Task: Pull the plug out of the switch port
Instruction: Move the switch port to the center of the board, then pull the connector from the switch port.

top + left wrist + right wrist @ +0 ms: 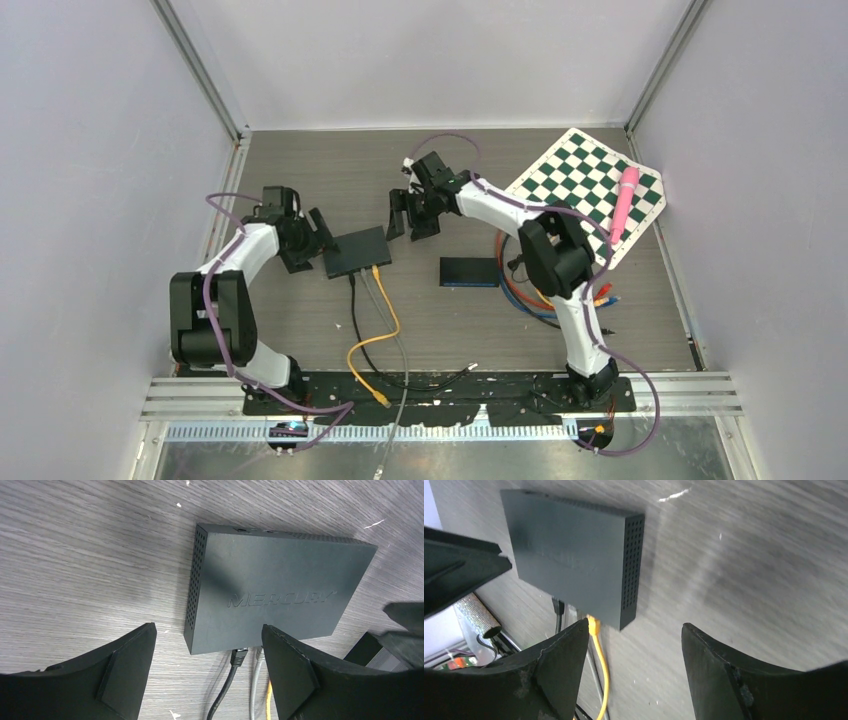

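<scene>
Both my arms flank the switch (357, 251). The left gripper (209, 630) and right gripper (635, 625) have their jaws apart and empty. The yellow plug (594, 625) is seated in its port, just beside one right fingertip.

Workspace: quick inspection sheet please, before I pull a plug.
Surface: grey wood-grain table.
Job's things: switch; black plug, grey plug and yellow plug all look seated.
Clutter: chessboard, pink pen, dark flat box.
Tools: left tool and right tool open, flanking the switch, holding nothing.
Cables: three leads run to the near edge; coloured bundle right of the box.
Surroundings: pale walls, metal frame posts.
</scene>
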{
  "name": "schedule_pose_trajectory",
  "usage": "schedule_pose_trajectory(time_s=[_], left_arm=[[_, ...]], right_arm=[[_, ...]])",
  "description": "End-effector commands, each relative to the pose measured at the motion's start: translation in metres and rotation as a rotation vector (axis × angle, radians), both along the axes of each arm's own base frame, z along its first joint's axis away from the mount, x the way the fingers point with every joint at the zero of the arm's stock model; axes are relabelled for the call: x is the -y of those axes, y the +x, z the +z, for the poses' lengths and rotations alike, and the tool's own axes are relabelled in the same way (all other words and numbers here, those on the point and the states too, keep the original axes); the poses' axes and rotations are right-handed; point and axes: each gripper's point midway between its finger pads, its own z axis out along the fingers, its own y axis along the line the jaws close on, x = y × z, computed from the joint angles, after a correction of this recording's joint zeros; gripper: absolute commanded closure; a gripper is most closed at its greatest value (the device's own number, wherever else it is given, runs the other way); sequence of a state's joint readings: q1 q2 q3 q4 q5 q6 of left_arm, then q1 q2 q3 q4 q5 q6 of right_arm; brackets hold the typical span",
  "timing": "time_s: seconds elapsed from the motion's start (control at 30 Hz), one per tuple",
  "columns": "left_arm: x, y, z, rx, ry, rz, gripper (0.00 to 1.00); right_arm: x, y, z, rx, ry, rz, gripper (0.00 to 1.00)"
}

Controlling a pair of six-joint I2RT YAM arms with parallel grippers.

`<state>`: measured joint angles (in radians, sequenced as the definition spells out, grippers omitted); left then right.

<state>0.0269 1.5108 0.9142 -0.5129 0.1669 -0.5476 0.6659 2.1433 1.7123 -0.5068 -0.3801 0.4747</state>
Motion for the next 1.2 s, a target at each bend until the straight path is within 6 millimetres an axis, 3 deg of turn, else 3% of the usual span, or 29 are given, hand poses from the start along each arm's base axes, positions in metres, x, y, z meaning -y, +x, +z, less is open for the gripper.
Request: schedule_pose_trajectory(time_s=[0.0,0.13,0.2,0.33,0.43,0.63,0.83,0.9,0.93,1.0,1.07,1.17], left_arm=[[0.001,0.017,0.009,0.04,-0.014,-0.024,0.2],[0.009,0.018,0.001,0.031,-0.052,-0.051,0.22],[0.018,0.017,-0.004,0.023,-0.101,-0.069,0.27],[0.026,0.011,-0.016,0.004,-0.152,-0.075,0.37],[0.03,0.004,-0.02,0.004,-0.173,-0.082,0.44],[0.038,-0.019,-0.026,0.009,-0.205,-0.072,0.47],[0.033,-0.042,-0.022,0.038,-0.179,-0.035,0.44],[0.026,-0.045,-0.015,0.056,-0.138,-0.017,0.4],[0.023,-0.044,-0.01,0.071,-0.119,-0.011,0.38],[0.012,-0.04,0.013,0.135,-0.062,0.017,0.38],[0.005,-0.034,0.043,0.268,-0.026,0.038,0.32],[-0.005,-0.03,0.094,0.446,0.024,0.07,0.21]], right_arm=[[-0.035,0.015,0.019,-0.019,0.119,0.018,0.26],[-0.048,0.024,0.009,-0.046,0.142,0.021,0.3],[-0.053,0.021,-0.006,-0.092,0.152,0.042,0.33],[-0.057,0.009,-0.019,-0.144,0.165,0.086,0.41],[-0.053,-0.003,-0.024,-0.152,0.158,0.119,0.45],[-0.038,-0.042,-0.039,-0.183,0.117,0.171,0.53],[-0.026,-0.053,-0.027,-0.129,0.103,0.166,0.52],[-0.019,-0.048,-0.019,-0.09,0.07,0.154,0.48],[-0.016,-0.044,-0.016,-0.07,0.051,0.144,0.41],[-0.006,-0.031,-0.003,0.009,-0.01,0.117,0.33],[0.006,-0.018,0.02,0.103,-0.052,0.094,0.26],[0.022,-0.004,0.073,0.257,-0.06,0.059,0.2]])
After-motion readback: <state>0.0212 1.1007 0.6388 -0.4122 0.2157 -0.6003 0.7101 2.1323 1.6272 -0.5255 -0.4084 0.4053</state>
